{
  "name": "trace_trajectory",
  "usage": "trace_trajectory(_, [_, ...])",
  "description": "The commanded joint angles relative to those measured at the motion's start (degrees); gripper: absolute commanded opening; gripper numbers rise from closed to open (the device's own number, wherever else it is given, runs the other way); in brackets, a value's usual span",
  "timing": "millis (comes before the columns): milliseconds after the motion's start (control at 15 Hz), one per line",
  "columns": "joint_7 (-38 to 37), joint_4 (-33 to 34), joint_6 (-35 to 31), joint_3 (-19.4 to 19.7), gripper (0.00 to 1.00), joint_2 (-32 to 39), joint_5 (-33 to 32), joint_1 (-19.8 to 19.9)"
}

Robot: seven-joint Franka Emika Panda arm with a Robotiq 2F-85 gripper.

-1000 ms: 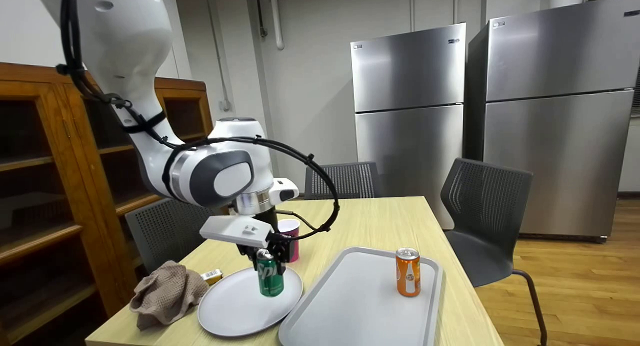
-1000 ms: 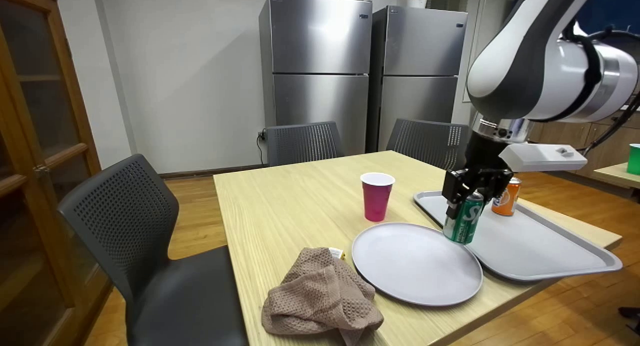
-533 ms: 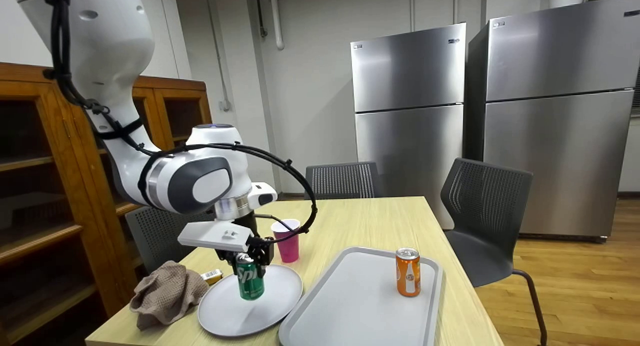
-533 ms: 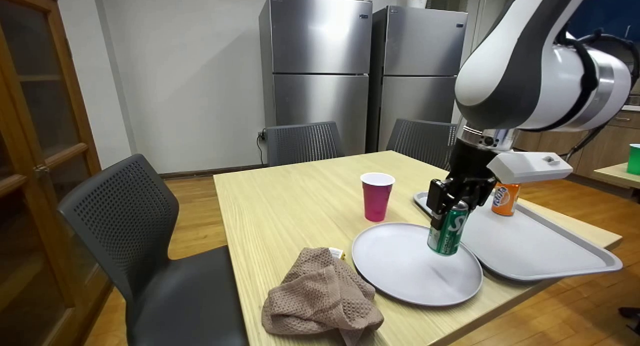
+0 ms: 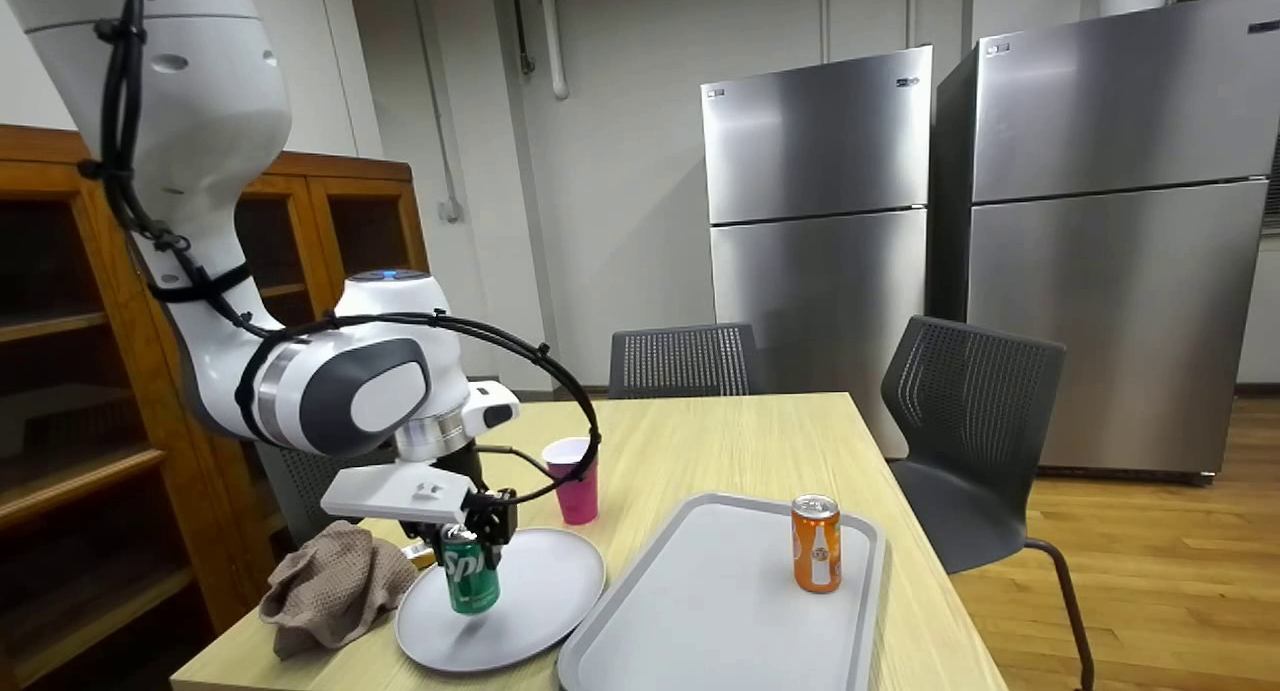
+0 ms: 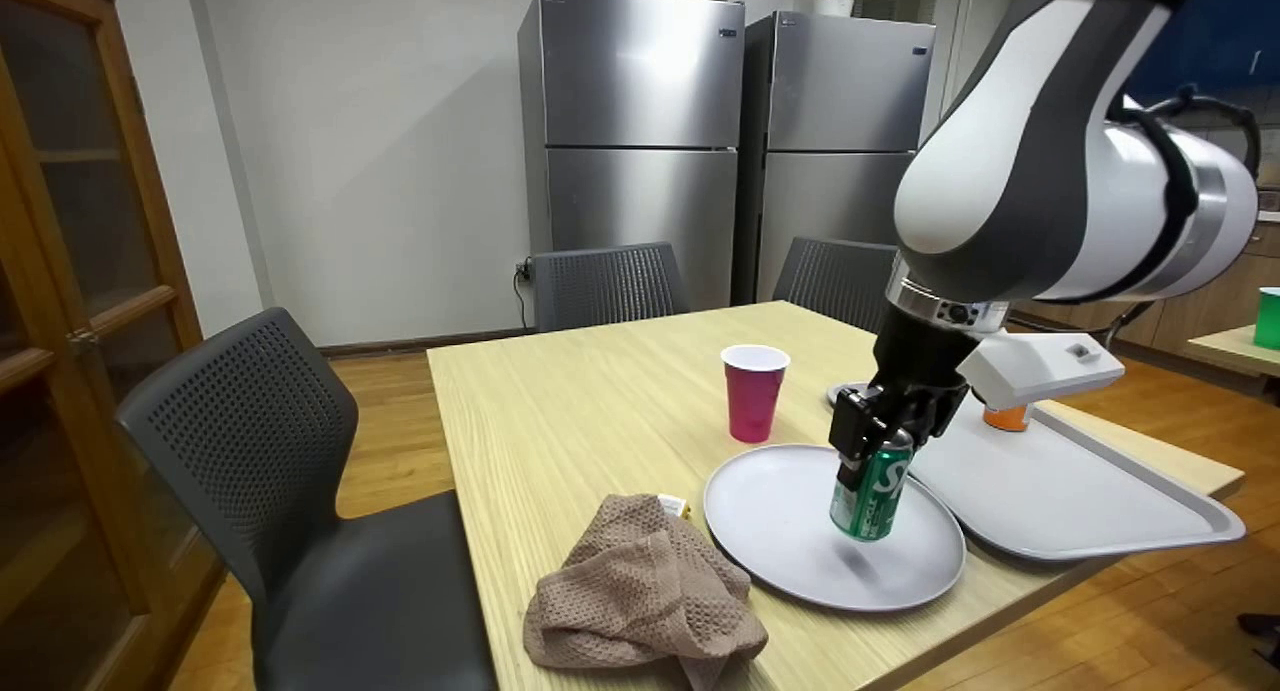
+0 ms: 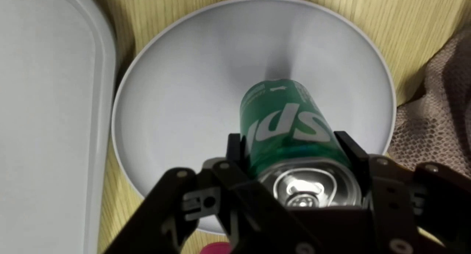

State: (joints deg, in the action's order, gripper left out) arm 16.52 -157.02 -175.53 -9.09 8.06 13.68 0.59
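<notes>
My gripper (image 7: 290, 145) is shut on a green Sprite can (image 7: 281, 123), one black finger pad (image 7: 234, 145) on each side of its upper part. Silver lid and pull tab face the wrist camera. In both exterior views the can (image 6: 872, 496) hangs slightly tilted just above a round pale grey plate (image 5: 550, 581); a soft shadow lies on the plate beneath it. The gripper (image 5: 468, 543) covers the can's upper edge there. A pink cup (image 6: 754, 396) with a white inside stands on the table behind the plate.
Beside the plate lies a grey tray (image 5: 720, 611) with an upright orange can (image 5: 816, 546) on it. A crumpled brown cloth (image 6: 640, 591) sits on the plate's opposite side, partly hiding a small yellow-and-white item (image 6: 675, 506). Dark chairs (image 5: 970, 421) surround the wooden table (image 6: 600, 401).
The arm has carried the green can from above the plate's tray-side edge toward the plate's middle, and lower. The grip on it stays the same. Plate, tray, cup and cloth have not moved.
</notes>
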Motion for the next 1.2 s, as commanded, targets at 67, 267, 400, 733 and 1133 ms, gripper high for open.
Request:
trace_trajectory(67, [0.08, -0.32, -2.84, -2.08, 0.38, 1.66, 1.51, 0.22])
trace_trajectory(267, [0.44, -0.22, -3.86, -3.12, 0.38, 3.0, 1.61, 0.85])
trace_trajectory(400, [-2.45, -0.37, -4.5, -4.42, 0.38, 3.8, -2.32, 2.64])
trace_trajectory(733, [-4.14, -0.55, -6.17, -4.94, 0.38, 5.36, -5.65, 3.53])
trace_trajectory(1133, [-6.03, -1.16, -7.52, -5.2, 0.99, 4.71, -9.61, 4.21])
